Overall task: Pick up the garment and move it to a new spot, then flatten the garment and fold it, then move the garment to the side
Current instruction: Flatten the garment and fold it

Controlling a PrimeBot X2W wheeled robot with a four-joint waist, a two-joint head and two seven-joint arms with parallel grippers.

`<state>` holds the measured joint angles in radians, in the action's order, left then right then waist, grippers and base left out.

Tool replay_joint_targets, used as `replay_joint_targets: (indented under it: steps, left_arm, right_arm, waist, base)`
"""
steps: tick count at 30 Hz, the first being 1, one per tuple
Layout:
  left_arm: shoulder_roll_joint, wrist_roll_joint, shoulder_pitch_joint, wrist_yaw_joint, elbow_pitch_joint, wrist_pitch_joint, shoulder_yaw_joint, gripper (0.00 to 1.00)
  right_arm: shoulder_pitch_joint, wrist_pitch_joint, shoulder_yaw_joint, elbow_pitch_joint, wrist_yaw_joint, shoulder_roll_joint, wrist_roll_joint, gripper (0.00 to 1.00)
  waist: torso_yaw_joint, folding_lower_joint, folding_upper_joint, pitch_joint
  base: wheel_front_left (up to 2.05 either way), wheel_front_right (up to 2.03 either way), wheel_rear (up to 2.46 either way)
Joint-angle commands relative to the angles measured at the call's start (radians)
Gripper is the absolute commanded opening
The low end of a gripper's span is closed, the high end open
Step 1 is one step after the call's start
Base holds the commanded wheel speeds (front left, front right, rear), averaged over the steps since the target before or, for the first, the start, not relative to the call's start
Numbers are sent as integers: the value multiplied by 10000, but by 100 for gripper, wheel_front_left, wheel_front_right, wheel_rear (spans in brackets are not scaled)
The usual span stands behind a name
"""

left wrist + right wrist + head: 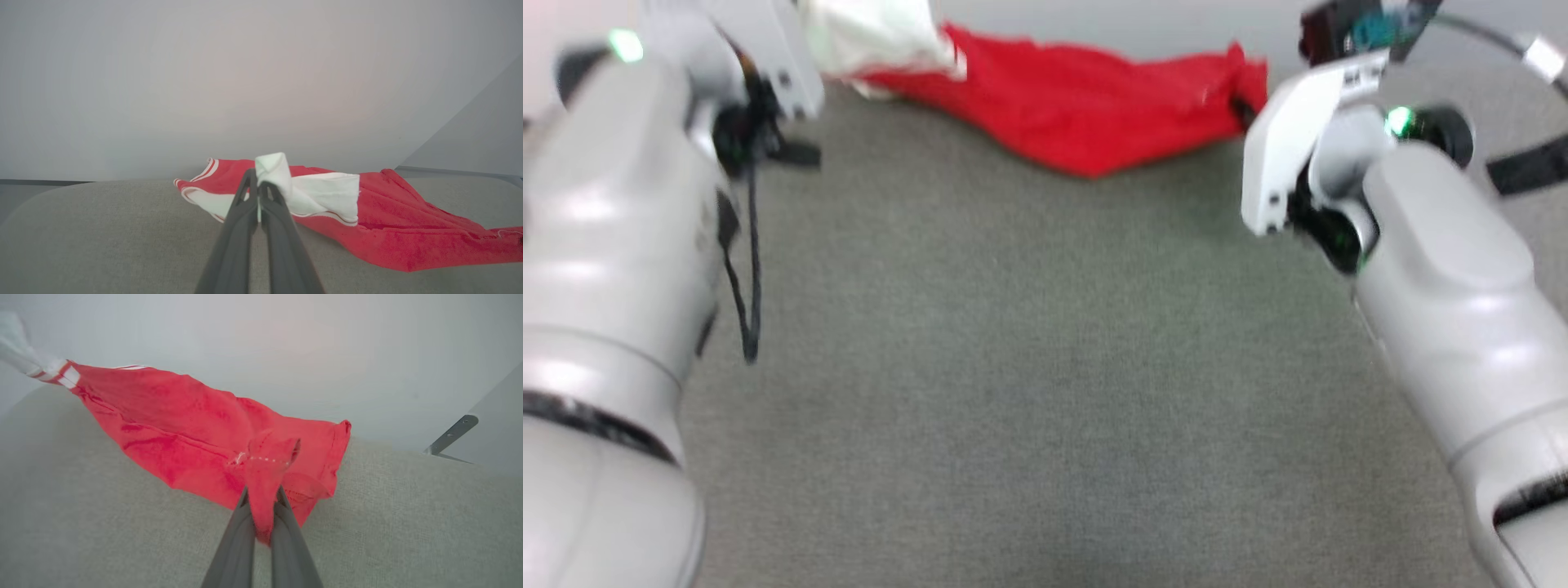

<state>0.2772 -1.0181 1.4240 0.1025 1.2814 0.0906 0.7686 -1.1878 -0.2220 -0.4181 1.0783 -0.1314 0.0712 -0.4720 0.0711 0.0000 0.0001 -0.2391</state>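
The garment [1086, 114] is lying stretched across the far part of the grey fabric surface [1045, 367], with both ends raised and its middle sagging onto the surface, as far as I can tell. I am pinching its white sleeve [322, 192] with the left gripper [258, 185], jaws clamped together on a fold of that white cloth. The right gripper [263, 500] is gripping a bunch of red hem at the opposite end, jaws pressed tight on it. I judge I am working the first step, carrying the shirt to a new spot. Next I am expecting to move both arms together, keeping the cloth taut, then lower it evenly so it spreads flat instead of bunching.
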Motion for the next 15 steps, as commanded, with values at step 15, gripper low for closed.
replay_joint_targets:
  steps: [15]
  left_arm:
    - [912,-753,-4933,-176,-2630,-774,-166,0]
  right_arm:
    - [5093,-2991,-196,-5343,16,3462,-2891,0]
  waist:
    - [-811,0,-1,2292]
  base:
    - [0,0,0]
